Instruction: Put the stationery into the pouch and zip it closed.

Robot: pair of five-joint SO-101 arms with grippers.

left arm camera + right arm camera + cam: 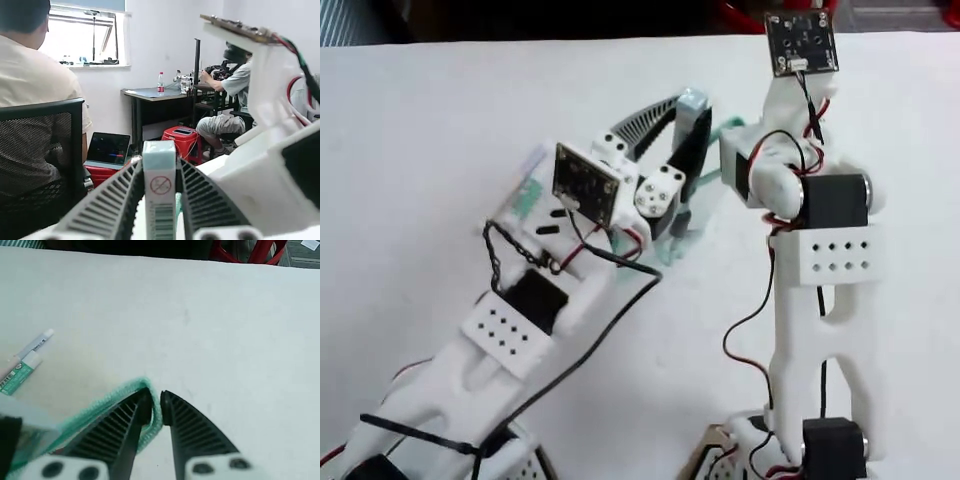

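1. Box (160, 192), white with a pale blue top, stands upright between the left gripper (160, 162) jaws. Both ribbed jaws press on its sides. Its lower end is cut off at the bottom edge of the left wrist frame.
2. High view: same box (692, 99) at upper centre, at the tip of the left gripper (685, 115).
3. Right gripper (156, 394) jaws are almost together, pinching the rim of the green mesh pouch (131, 388) at lower centre of the right wrist frame.
4. High view: pouch (670, 250) sits mid-frame, mostly covered by both arms, with only green strips visible. Can't tell the state of the zip or the opening.
5. Two pens (25, 365), one white and one green-labelled, lie on the table (225, 315) at the left edge of the right wrist frame, apart from the pouch. High view: pens (525, 195) left of centre, partly under the left arm's camera board (585, 185).
6. Left wrist view, behind the box: black mesh chair (45, 150) at left, dark desk (155, 95) mid-frame, red stool (182, 137) below it.
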